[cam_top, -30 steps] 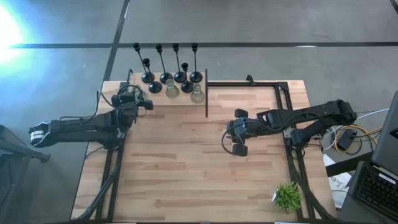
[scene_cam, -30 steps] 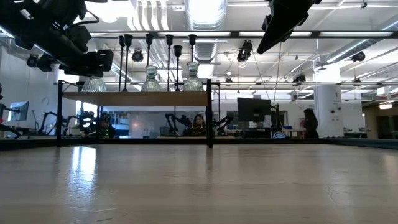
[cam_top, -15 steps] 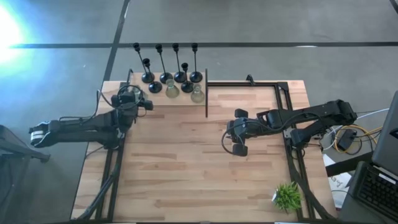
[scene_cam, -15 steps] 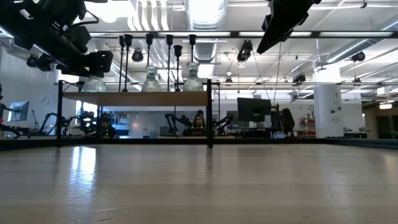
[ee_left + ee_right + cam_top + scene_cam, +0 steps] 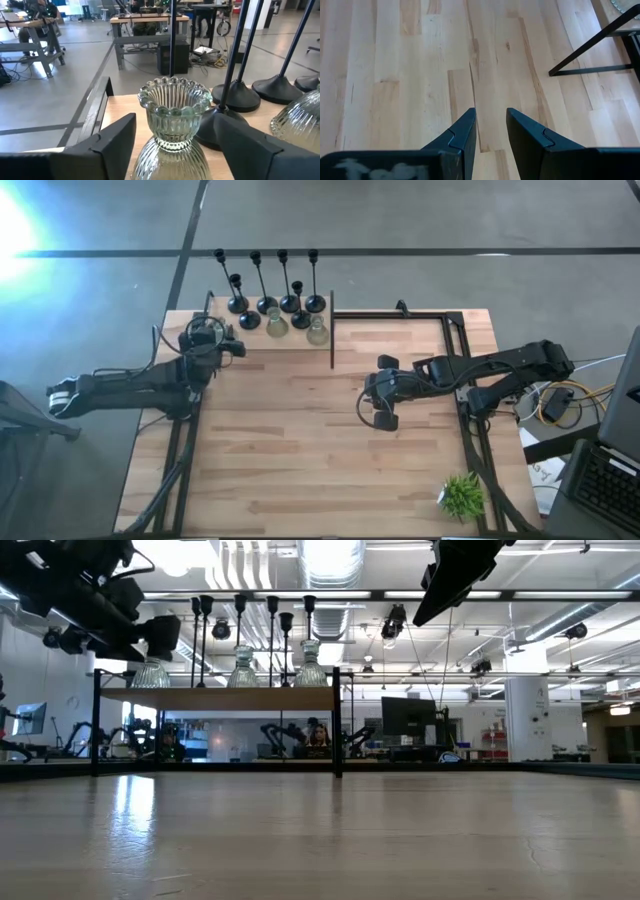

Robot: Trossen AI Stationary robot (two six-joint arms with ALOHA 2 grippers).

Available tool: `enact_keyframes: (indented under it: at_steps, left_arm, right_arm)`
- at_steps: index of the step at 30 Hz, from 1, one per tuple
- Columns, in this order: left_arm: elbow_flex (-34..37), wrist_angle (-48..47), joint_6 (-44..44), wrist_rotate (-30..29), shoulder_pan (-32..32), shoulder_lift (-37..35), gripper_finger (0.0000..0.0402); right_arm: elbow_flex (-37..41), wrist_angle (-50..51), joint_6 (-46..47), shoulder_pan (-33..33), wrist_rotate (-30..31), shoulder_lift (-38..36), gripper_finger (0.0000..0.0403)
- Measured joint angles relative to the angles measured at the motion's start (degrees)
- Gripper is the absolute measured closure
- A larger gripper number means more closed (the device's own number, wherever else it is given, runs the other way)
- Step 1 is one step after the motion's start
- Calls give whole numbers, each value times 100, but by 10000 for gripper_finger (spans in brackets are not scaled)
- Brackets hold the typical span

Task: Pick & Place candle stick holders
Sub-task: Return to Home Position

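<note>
Several black candle stick holders (image 5: 267, 304) with thin stems and two clear glass ones (image 5: 276, 326) stand on their bases on a raised wooden shelf (image 5: 230, 698) at the table's far left. A third glass holder (image 5: 172, 112) stands at the shelf's left end (image 5: 150, 675). My left gripper (image 5: 174, 120) is open, with one finger on either side of this holder's neck and a gap showing on both sides. It hides the holder in the high view (image 5: 206, 332). My right gripper (image 5: 372, 406) hangs over the table's middle right, its fingers (image 5: 491, 130) a narrow gap apart and empty.
A black holder's base (image 5: 235, 97) stands close behind the glass holder, and another glass one (image 5: 300, 120) beside it. A black post (image 5: 332, 330) marks the shelf's right end. A black frame (image 5: 440, 315) runs along the far right. A small green plant (image 5: 462, 495) sits near right.
My left gripper has opened wider around the leftmost glass holder.
</note>
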State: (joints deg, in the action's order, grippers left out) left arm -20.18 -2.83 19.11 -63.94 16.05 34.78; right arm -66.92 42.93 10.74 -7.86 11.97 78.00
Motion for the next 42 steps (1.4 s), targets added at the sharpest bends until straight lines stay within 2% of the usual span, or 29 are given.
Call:
enact_keyframes:
  at_steps: [9,14,20,22,26,31,35,38,42]
  left_arm:
    - [0,93,-105,213,0,-205,84]
    - [-216,125,-327,364,-2,-310,81]
    - [-703,111,-1035,613,-14,-391,81]
    - [-926,13,-1249,939,-52,-413,83]
    - [-1519,-469,-1438,1986,-208,-479,85]
    - [-2255,-1012,-1195,3717,-506,-557,86]
    - [-2395,-951,-1045,5086,-975,-580,86]
    - [-2179,-695,-1061,5241,-1623,-485,87]
    - [-1787,-78,-1470,4655,-2852,-82,88]
  right_arm:
    - [-2,0,24,0,-2,0,303]
    - [-2,5,87,0,-10,0,303]
    - [-2,9,87,0,-13,0,303]
    - [-2,9,87,0,-13,0,303]
    - [-2,10,103,0,-13,-3,303]
    - [-2,9,128,-1,-11,-96,303]
    - [38,-15,252,-13,2,-211,306]
    - [138,-191,336,-54,4,-299,311]
    - [374,-696,394,-211,0,-449,320]
